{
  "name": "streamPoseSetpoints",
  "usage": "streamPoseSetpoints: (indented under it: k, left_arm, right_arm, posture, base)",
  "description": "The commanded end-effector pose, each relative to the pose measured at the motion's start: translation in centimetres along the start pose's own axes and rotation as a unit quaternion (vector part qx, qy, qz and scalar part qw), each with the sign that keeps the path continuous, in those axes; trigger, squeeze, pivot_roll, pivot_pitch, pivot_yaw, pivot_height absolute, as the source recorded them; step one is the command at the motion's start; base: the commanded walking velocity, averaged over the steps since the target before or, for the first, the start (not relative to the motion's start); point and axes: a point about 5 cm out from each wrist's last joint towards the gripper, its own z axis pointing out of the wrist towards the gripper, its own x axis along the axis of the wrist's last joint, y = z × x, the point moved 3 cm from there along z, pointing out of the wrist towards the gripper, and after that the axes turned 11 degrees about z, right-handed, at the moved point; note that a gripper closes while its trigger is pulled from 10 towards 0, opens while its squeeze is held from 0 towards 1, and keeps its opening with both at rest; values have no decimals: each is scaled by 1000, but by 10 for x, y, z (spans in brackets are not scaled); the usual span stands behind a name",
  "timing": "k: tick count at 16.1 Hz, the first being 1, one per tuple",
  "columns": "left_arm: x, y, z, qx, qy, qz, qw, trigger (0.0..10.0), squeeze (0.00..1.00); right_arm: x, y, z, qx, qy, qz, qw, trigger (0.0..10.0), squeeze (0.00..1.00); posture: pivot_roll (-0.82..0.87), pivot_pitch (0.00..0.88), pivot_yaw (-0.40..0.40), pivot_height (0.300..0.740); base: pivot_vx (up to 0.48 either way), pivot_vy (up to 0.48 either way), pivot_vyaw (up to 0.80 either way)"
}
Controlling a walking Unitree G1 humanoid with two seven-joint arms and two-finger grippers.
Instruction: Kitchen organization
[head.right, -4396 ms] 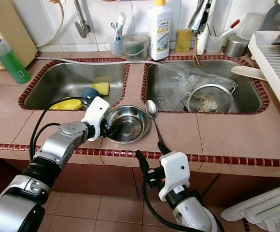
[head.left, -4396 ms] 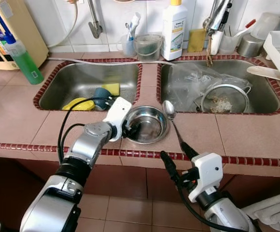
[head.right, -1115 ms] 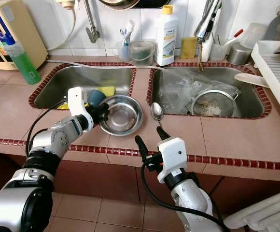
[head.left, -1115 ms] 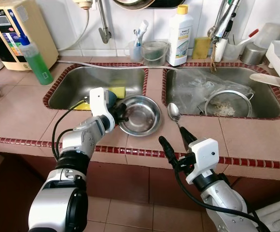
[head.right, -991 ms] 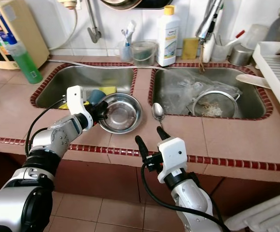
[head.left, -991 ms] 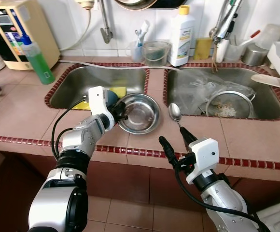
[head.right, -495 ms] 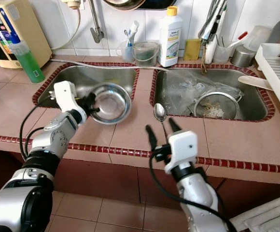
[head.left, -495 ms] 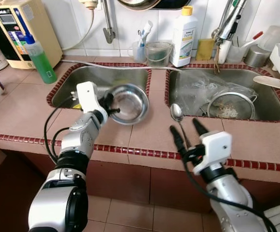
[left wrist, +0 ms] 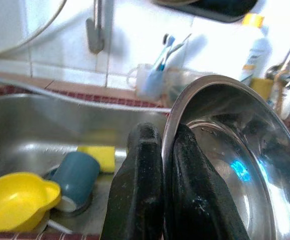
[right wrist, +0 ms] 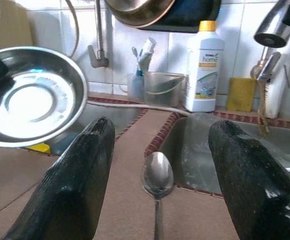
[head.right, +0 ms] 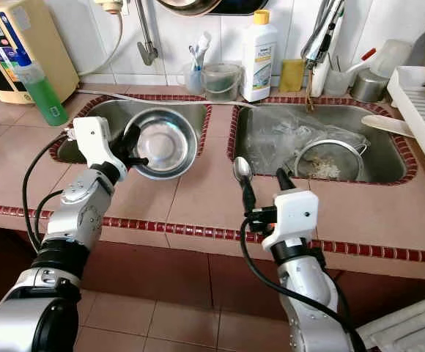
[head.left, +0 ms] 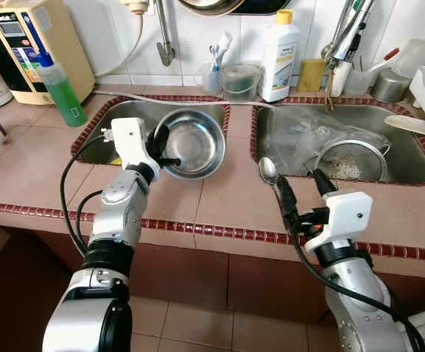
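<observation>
Silver arms, white wrist housings, looped black cables, black-fingered left gripper [head.left: 163, 150]

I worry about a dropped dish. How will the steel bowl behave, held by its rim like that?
The left gripper pinches only the thin rim of the steel bowl, so it may pivot or slip; the polished metal looks slick. It looks thin and empty, so probably light. It hangs tilted at the left sink, so a slip would likely clatter, not break.

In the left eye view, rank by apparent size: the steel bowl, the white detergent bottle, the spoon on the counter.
1. Steel bowl, held lifted and nearer the camera by the left tool, so its lead is partly nearness.
2. White detergent bottle.
3. Spoon, ahead of the open right tool.
</observation>
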Motion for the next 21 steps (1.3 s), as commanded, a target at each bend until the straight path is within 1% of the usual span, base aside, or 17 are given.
streamPoseSetpoints:
  k: [1,4,6,9,13,18,21]
  left_arm:
    - [10,-5,-1,0,25,12,1000,10000,0]
    - [14,-10,-1,-4,31,9,999,10000,0]
    - [14,-7,-3,-15,38,12,999,10000,0]
    - [10,0,-4,-25,36,8,999,10000,0]
    - [7,4,-5,-31,33,6,999,10000,0]
    - [5,1,-7,-26,29,5,999,10000,0]
    - [3,0,-8,-25,25,8,999,10000,0]
  right_arm:
    - [0,0,1,-2,4,-1,1000,10000,0]
    - [1,-1,3,1,7,0,1000,10000,0]
    - [0,-2,2,2,7,1,1000,10000,0]
    - [-1,-2,2,4,6,2,1000,10000,0]
    - [-2,-4,1,9,4,3,1000,10000,0]
    - [-1,-2,0,9,3,4,1000,10000,0]
    - [-2,-5,0,9,3,6,1000,10000,0]
  posture:
    - [-183,4,85,740]
    - [-182,0,86,740]
    - [-181,0,87,740]
    - [-184,0,87,740]
    - [-185,0,80,740]
    - [-184,0,73,740]
    - [-185,0,76,740]
  base:
    - [0,0,0]
    - [0,0,0]
    - [0,0,0]
    - [290,0,0]
    - [310,0,0]
    - [322,0,0]
    - [321,0,0]
